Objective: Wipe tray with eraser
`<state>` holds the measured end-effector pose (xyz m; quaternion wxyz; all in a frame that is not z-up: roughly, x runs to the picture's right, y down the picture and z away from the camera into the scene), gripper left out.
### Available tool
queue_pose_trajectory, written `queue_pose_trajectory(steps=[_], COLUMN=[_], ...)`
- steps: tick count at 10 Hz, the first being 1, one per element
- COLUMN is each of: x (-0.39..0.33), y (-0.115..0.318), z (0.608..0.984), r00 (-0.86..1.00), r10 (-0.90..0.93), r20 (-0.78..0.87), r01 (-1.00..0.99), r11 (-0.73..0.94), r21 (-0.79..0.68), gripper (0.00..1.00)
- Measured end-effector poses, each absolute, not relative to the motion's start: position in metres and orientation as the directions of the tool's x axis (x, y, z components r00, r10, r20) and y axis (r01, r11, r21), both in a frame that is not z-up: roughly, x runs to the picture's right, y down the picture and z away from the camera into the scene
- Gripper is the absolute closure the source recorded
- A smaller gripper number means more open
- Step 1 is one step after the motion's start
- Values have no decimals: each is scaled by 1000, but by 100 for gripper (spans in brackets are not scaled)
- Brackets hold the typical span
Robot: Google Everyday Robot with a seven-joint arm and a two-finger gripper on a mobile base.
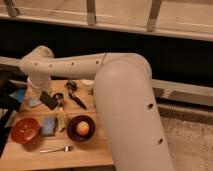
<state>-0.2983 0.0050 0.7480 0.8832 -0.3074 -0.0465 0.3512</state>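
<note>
Now: claw (43,96) closed, well above the left end of the table (75,157), apparently pinching the eraser (50,101), which sits tilted at its tip. Tray not visible (probably hidden behind the arm (120,95)).

Next move, as I judge it: hold the pinch firm, carry the eraser level to the tray, press its flat face down, stroke side to side.

Containers: red bowl (25,131) below-left of the claw, looks empty. Dark bowl (70,131) below-right, holding an orange fruit (82,128).
</note>
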Motion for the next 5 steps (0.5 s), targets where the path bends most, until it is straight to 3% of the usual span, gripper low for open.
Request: queue_pose_trajectory(steps=[5], x=[-163], y=[-37], z=[769], r00=[663], r10=[689], r20=[-292], r01=[-723], r11=[490], r21=[-487], gripper=[100])
